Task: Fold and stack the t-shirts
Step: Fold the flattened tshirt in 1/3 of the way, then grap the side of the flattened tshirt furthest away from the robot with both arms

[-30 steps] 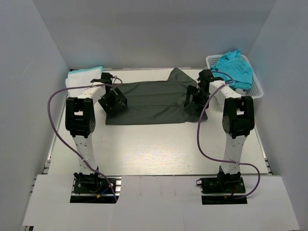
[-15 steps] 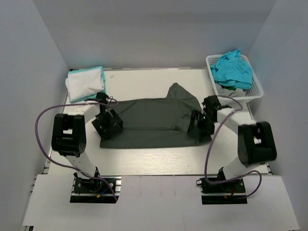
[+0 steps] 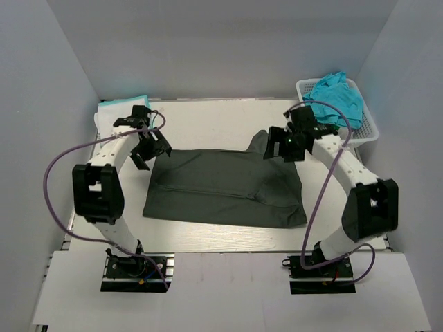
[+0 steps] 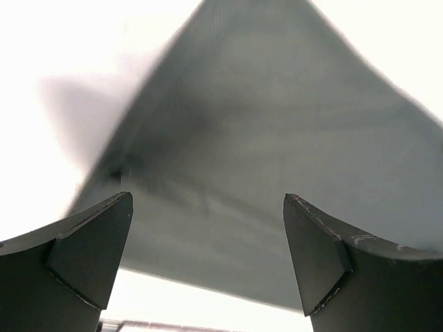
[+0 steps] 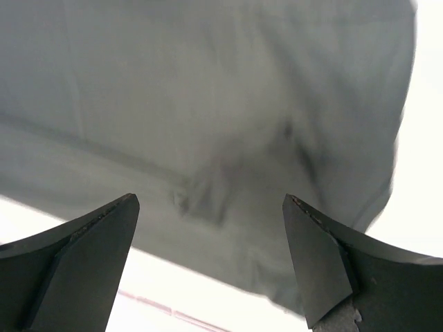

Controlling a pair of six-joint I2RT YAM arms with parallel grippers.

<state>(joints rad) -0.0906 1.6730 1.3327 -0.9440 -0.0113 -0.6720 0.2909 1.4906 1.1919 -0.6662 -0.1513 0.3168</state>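
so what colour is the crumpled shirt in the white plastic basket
Turquoise. The crumpled cloth shirt shows best in the top external view.

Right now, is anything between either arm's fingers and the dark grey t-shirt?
Nothing visible. The left fingers and right fingers are spread open above the dark grey t-shirt, near its far edge, and each wrist view shows the cloth uncovered.

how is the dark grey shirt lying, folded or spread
Partly folded: the dark grey t-shirt lies flat, doubled over, one sleeve sticking out.
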